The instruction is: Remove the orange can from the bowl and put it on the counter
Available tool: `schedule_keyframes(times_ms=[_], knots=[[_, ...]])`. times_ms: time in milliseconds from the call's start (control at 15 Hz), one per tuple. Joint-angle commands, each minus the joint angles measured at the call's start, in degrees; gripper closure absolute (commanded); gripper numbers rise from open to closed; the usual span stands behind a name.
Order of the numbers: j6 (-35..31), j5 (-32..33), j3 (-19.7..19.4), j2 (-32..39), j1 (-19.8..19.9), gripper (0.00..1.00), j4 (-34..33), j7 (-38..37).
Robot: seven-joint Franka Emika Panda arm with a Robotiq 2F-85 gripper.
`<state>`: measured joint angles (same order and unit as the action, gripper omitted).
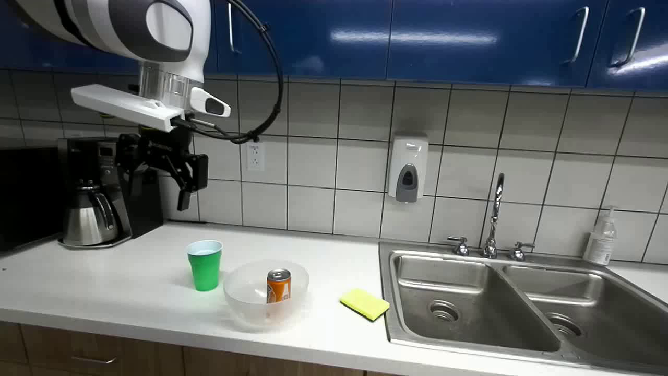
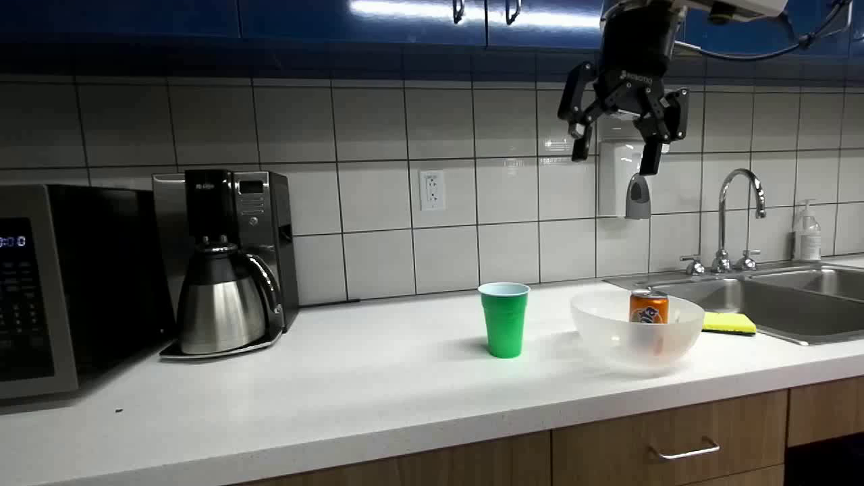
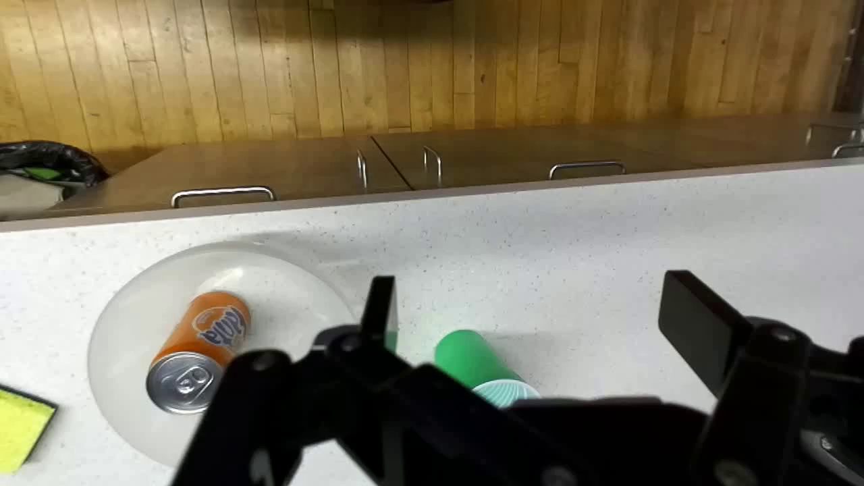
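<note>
The orange can [image 1: 278,287] stands inside the clear bowl [image 1: 242,300], its silvery top up. Both also show in an exterior view, the can [image 2: 649,308] above the rim of the bowl [image 2: 607,343]. In the wrist view the can [image 3: 210,331] and bowl [image 3: 125,331] are left of the fingers. The bowl sits on the white counter [image 1: 130,282]. My gripper [image 2: 615,155] is open and empty, high above the counter and apart from the can. Its spread fingers [image 3: 530,304] show in the wrist view, with the green cup below between them.
The green cup [image 1: 205,269] stands beside the bowl. A yellow sponge [image 1: 365,304] lies between the bowl and the steel sink [image 1: 389,292]. A coffee maker [image 2: 229,290] and microwave [image 2: 61,283] stand at the counter's far end. Blue cabinets [image 1: 313,39] hang above.
</note>
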<state>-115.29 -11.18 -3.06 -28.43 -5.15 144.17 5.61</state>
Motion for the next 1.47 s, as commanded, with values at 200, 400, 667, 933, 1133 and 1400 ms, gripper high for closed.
schedule_keyframes(times_ms=[200, 400, 667, 933, 1133, 1400], knots=[[0.2, -0.3, 0.7, 0.0, 0.8, 0.0, -0.1, 0.3], [-4.0, 2.1, 1.8, -0.5, 1.5, 0.0, 1.3, -0.4], [-9.8, 4.6, 1.9, -0.3, 2.0, 0.0, 3.3, -0.2], [-15.7, 7.1, 1.4, 0.7, 2.9, 0.0, 5.3, -0.1], [-19.5, 8.7, 0.7, 2.5, 4.1, 0.0, 6.5, 0.1], [-25.0, 10.0, -0.3, 5.7, 6.0, 0.0, 7.4, 0.0]])
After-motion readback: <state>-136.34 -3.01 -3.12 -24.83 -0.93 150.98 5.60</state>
